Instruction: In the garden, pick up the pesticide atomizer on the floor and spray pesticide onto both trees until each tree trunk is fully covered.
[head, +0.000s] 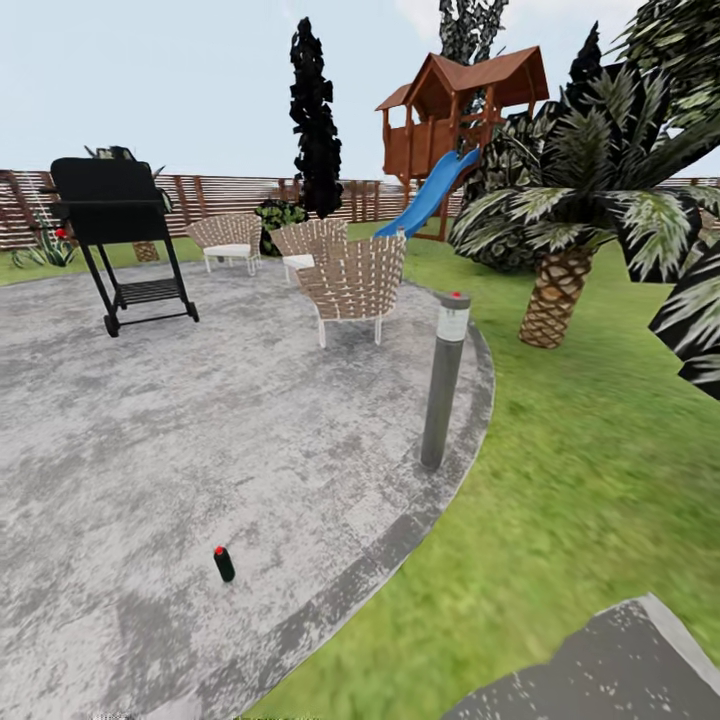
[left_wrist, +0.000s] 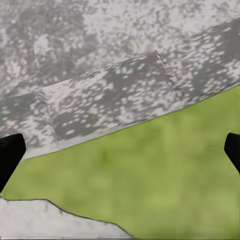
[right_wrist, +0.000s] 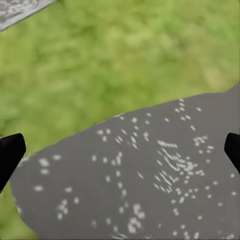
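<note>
The pesticide atomizer, a tiny dark bottle with a red top, stands upright on the speckled grey concrete floor, near its darker rim. My left gripper is open, its black fingertips wide apart over the rim and the lawn. Over a grey stepping stone and grass, my right gripper is open too, with nothing between its fingers. A ragged dark crown rises behind the playhouse; a palm's trunk shows at the right.
A grey bollard lamp stands at the paving's right edge. Beyond it are wicker chairs, a black grill, a black conifer, a playhouse with a blue slide, and a scaly palm. A stepping stone lies close by on the grass.
</note>
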